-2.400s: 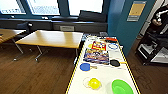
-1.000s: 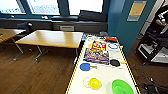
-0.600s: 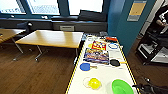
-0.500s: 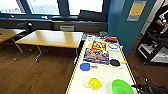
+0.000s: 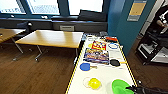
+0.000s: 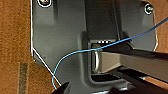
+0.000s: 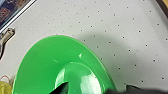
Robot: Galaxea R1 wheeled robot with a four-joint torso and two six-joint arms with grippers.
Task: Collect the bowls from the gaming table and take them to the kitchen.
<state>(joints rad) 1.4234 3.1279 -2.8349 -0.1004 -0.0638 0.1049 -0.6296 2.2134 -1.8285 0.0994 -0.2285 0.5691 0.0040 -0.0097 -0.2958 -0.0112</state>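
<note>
The gaming table point(image 5: 106, 75) runs away from me, white-topped with yellow edge stripes. Near its close end sit the yellow bowl point(image 5: 94, 83) and, to its right, the green bowl point(image 5: 120, 86). My right gripper point(image 5: 133, 88) reaches in from the right, at the green bowl's right rim. In the right wrist view the green bowl point(image 7: 62, 67) shows large. My right gripper point(image 7: 100, 90) is open, with one dark fingertip over the bowl's inside and the other outside over the tabletop. The yellow bowl point(image 7: 3, 86) peeks in at the edge.
Farther along the table lie a blue paddle point(image 5: 85, 66), a black paddle point(image 5: 115, 62), two game boxes point(image 5: 96, 55) and a blue-rimmed white plate point(image 5: 113, 46). A wooden table point(image 5: 51, 38) stands to the left. A cart point(image 5: 155, 48) and a person point(image 5: 162, 20) are at right.
</note>
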